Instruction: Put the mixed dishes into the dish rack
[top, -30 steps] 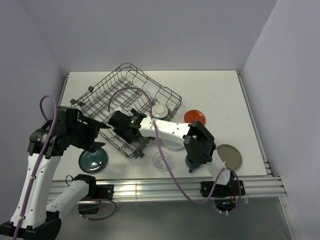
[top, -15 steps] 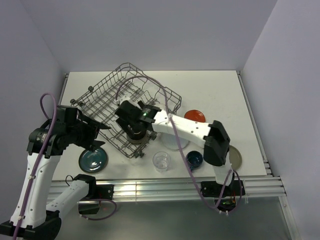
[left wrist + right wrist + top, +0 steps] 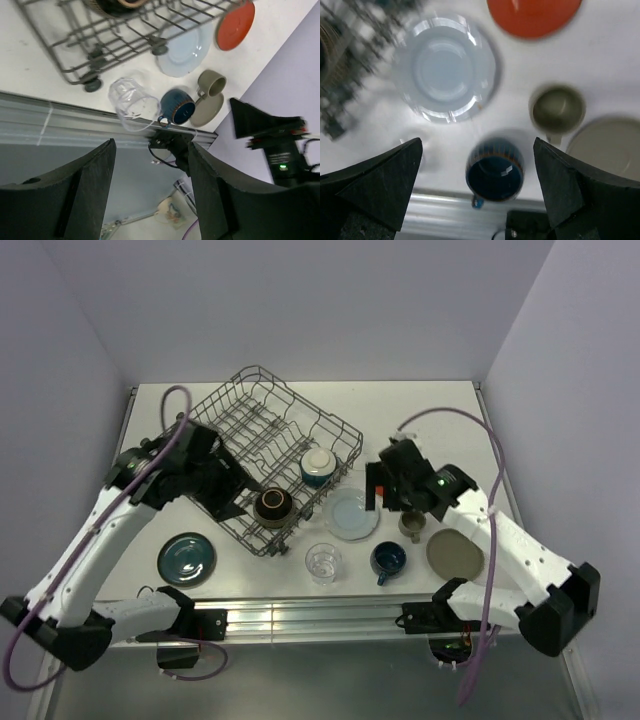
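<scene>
Where the table [image 3: 440, 410] meets its near edge, four pieces lie in a row: a teal plate [image 3: 186, 558] at the left, then a clear glass [image 3: 323, 562], a blue cup [image 3: 388, 559] and a beige plate [image 3: 455, 554]. Just beyond them stand a beige cup [image 3: 412, 527] and a pale blue plate [image 3: 351, 514], the latter just beside the near right side of the dish rack [image 3: 230, 412]. The rack sits skewed, left of centre, and holds a dark bowl [image 3: 273, 504] at its near corner and a pale-topped cup [image 3: 317, 467] farther in. The left gripper [image 3: 150, 150] hangs over the rack's near left side, fingers apart with nothing between them; its arm covers part of the wires. The right gripper [image 3: 477, 150] hovers right of the rack, spread wide and empty, and in the top view hides most of the red-orange plate [image 3: 534, 12]. Count: on the table, four plates, two cups, one glass; in the rack, one bowl, one cup.
</scene>
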Robot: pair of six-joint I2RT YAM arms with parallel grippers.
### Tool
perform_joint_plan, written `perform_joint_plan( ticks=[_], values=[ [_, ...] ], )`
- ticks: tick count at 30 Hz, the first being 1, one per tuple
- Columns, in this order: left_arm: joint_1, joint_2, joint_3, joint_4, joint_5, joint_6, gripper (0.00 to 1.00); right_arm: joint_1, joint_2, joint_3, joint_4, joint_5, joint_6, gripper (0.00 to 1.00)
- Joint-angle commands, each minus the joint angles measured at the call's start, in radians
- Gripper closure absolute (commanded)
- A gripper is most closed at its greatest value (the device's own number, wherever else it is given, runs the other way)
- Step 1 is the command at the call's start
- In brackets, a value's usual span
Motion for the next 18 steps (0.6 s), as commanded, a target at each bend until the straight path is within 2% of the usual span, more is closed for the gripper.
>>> perform_joint_plan(
  ticks=[1, 5, 7, 8, 9, 11, 14, 18],
  values=[
    [-0.146, 0.116, 0.146, 0.094, -0.106, -0.031, 0.35, -0.018, -0.103, -0.148, -0.015, -0.102, 0.107, 0.0],
    [-0.374, 0.327, 0.342, 0.053, -0.199, -0.005, 0.37, -0.092, -0.288, -0.278, -0.008, -0.182, 0.173, 0.04],
    [-0.467, 0.52, 0.454, 0.009, -0.247, 0.024, 0.37, -0.133, -0.397, -0.288, -0.026, -0.158, 0.207, 0.05],
    [-0.487, 0.521, 0.486, -0.007, -0.261, 0.034, 0.37, -0.144, -0.431, -0.279, -0.029, -0.145, 0.215, 0.05],
    [-0.507, 0.6, 0.512, -0.021, -0.278, 0.047, 0.38, -0.153, -0.455, -0.263, -0.04, -0.125, 0.224, 0.05],
    [-0.545, 0.657, 0.565, -0.016, -0.285, 0.066, 0.39, -0.179, -0.494, -0.176, -0.072, -0.034, 0.232, 0.05],
    [-0.564, 0.725, 0.569, 0.04, -0.276, 0.106, 0.45, -0.199, -0.474, -0.05, -0.159, 0.065, 0.233, 0.04],
    [-0.579, 0.783, 0.559, 0.107, -0.255, 0.167, 0.47, -0.207, -0.491, 0.044, -0.184, 0.099, 0.238, 0.04]
  ],
)
